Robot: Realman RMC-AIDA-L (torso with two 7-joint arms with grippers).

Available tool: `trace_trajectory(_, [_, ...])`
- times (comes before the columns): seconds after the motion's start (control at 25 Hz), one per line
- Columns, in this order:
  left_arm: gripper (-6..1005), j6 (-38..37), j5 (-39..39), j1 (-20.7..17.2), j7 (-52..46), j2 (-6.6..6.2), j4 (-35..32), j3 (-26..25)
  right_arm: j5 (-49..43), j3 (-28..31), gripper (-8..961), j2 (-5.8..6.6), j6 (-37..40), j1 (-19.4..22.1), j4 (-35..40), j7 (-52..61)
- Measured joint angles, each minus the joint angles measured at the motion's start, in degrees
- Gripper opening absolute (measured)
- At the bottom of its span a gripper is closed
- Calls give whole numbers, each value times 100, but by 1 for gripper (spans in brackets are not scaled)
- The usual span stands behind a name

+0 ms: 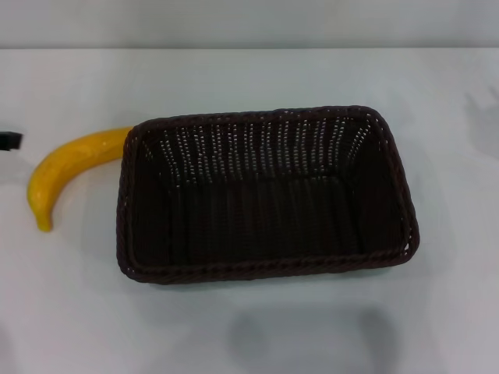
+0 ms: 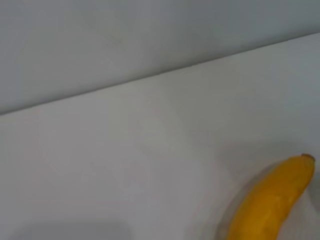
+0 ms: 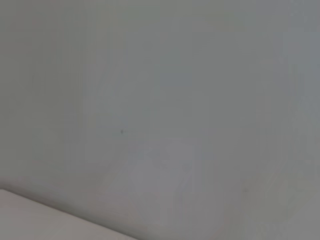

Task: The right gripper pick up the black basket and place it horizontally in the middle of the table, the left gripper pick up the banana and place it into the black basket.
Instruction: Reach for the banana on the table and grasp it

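The black basket point(image 1: 265, 195) lies lengthwise across the middle of the white table point(image 1: 249, 327), open side up and empty. The yellow banana point(image 1: 66, 167) lies on the table at the basket's left end, its far end touching the basket's corner. It also shows in the left wrist view point(image 2: 272, 205), lying on the table. Only the black tip of the left gripper point(image 1: 9, 141) shows at the head view's left edge, left of the banana and apart from it. The right gripper is out of view; the right wrist view shows only grey wall and a corner of the white table.
The table's far edge meets a grey wall point(image 1: 249, 23). Soft shadows lie on the table in front of the basket point(image 1: 312, 335).
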State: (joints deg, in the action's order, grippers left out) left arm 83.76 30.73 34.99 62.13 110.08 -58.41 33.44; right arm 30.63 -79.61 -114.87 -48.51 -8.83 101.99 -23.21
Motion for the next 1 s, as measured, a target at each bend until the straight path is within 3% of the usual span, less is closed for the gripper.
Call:
trace_trajectory(0.16, [745, -153, -34, 90, 115, 8, 433, 111, 140, -17, 386, 0, -26, -14, -10, 8])
trace_trajectory(0.52, [747, -526, -40, 35, 382, 89, 744, 134, 369, -49, 385, -8, 16, -111, -41, 12])
trace_trajectory(1.0, [747, -889, -36, 28, 610, 282, 993, 137, 442, -65, 385, -18, 6, -387, -73, 73])
